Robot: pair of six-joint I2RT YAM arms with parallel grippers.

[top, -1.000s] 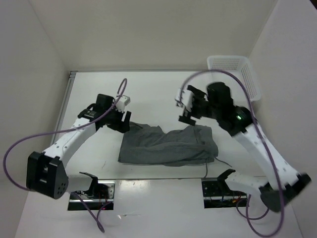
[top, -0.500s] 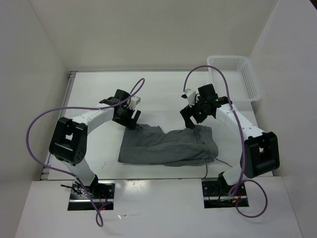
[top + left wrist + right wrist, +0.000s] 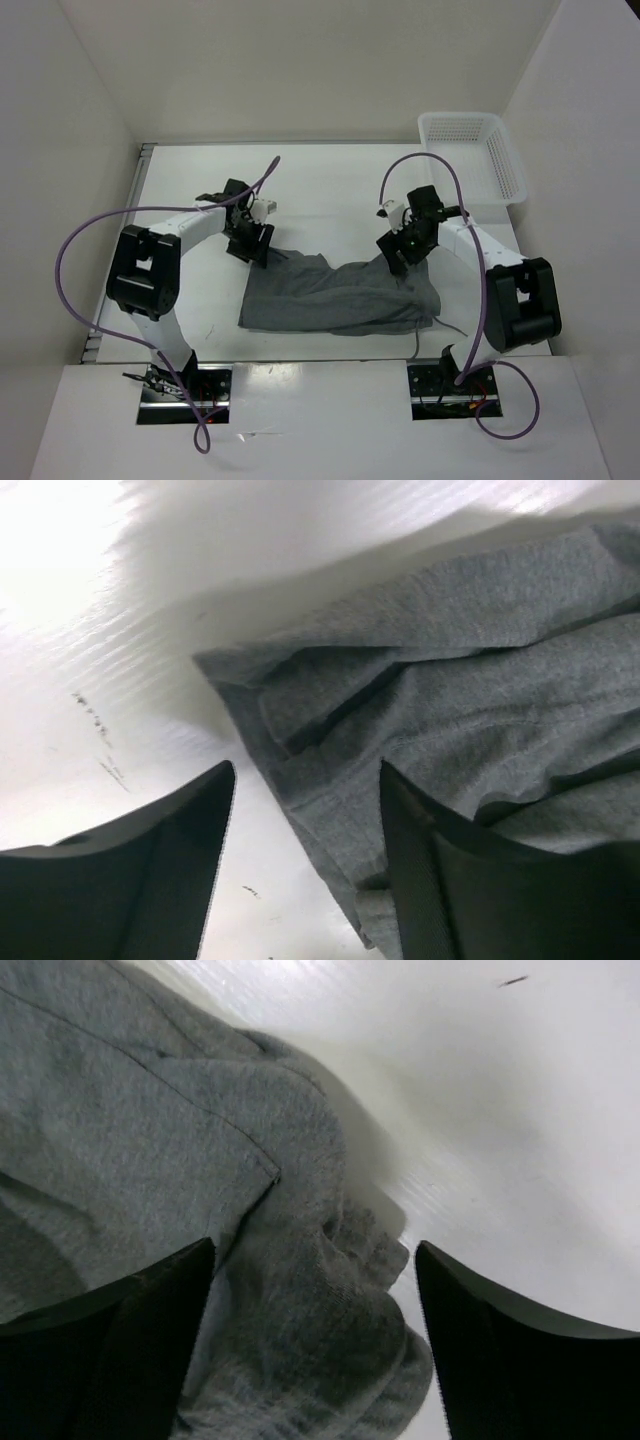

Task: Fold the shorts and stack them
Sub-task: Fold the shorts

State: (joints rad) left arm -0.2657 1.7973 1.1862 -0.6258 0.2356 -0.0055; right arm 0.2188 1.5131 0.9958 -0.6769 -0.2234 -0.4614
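Shorts [image 3: 340, 295] of plain grey cloth lie spread flat on the white counter [image 3: 330, 190], stretched crosswise between the two end effectors, with rumpled folds along their far edge. A thin drawstring [image 3: 455, 328] trails off their right end onto the counter.

The left end effector [image 3: 250, 245] is down at the far left corner of the shorts. In its wrist view the two dark fingers [image 3: 150, 880] stand well apart, and the corner of the shorts [image 3: 480, 680], with a doubled-over fold, lies in the gap between them and runs on past the right-hand finger. The left end effector [image 3: 305, 780] is open; the fingers straddle the cloth edge without pinching it, and bare counter shows beside the left-hand finger.

The right end effector [image 3: 400, 255] is down at the far right corner of the shorts. Its wrist view shows both fingers [image 3: 100, 1360] spread wide, with a bunched, ribbed lump of the shorts [image 3: 150, 1140] lying between them. The right end effector [image 3: 312, 1250] is open too and has hold of nothing; the cloth sits in the gap and under the left-hand finger, while white counter lies by the right-hand finger.

Beyond the right end effector, in the far right corner of the counter, a white mesh basket [image 3: 508, 160] stands well apart from the shorts. Purple cables [image 3: 75, 250] loop up from both arms.
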